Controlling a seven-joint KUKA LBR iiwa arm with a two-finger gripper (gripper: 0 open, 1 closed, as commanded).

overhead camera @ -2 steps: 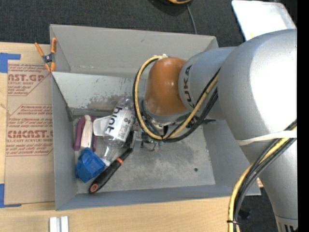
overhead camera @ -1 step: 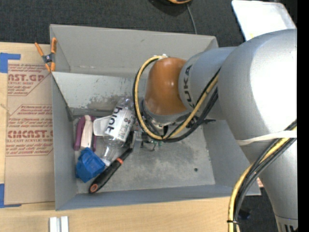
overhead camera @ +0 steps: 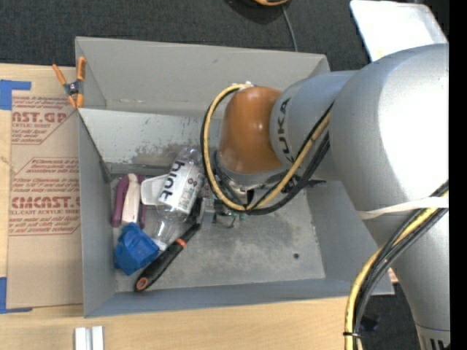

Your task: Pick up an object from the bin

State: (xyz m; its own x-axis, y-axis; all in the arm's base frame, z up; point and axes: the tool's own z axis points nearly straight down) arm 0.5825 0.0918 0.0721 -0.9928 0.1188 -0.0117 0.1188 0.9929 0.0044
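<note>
In the bin [overhead camera: 182, 71] lay a bottle [overhead camera: 175, 188], a blue block [overhead camera: 133, 249] and a black tool [overhead camera: 164, 259]; the arm [overhead camera: 379, 137] hung over the bottle, and the state of its jaws could not be told.

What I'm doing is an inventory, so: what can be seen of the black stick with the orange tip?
The black stick is slim and looks like plastic, with an orange-red tip at its lower-left end. It lies slanted on the bin floor, beside the blue block, its upper end by the clear bottle.
</note>
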